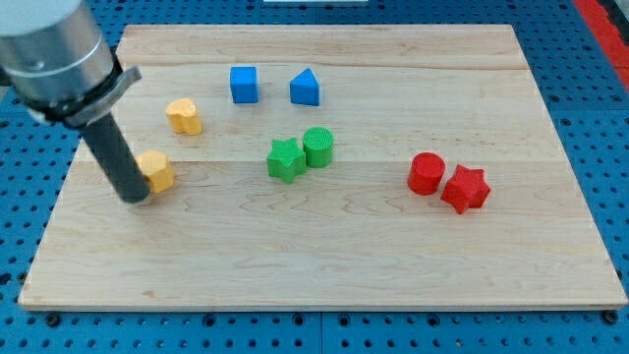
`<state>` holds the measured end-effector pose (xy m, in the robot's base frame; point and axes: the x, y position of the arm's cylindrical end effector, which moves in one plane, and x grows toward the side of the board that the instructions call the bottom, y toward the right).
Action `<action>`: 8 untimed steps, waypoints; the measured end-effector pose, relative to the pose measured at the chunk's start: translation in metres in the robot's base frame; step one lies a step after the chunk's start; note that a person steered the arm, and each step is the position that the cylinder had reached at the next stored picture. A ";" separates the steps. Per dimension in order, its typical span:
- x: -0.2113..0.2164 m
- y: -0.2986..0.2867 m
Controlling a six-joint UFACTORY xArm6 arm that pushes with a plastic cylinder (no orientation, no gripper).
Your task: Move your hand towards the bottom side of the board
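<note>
My tip (134, 198) rests on the wooden board (324, 265) at the view's left. It touches the left side of a yellow hexagon block (157, 170). A second yellow block (184, 116), rounded in shape, lies above and to the right of it. A blue cube (244, 84) and a blue triangular block (306, 88) sit near the view's top. A green star (285, 159) and a green cylinder (318, 147) touch each other in the middle. A red cylinder (426, 173) and a red star (465, 189) sit together at the right.
The board lies on a blue perforated table (29, 206). The grey arm body (54, 49) fills the view's top left corner above the rod.
</note>
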<state>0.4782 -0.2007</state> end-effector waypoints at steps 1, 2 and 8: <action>-0.029 0.006; -0.039 0.030; -0.041 0.015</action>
<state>0.4375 -0.1853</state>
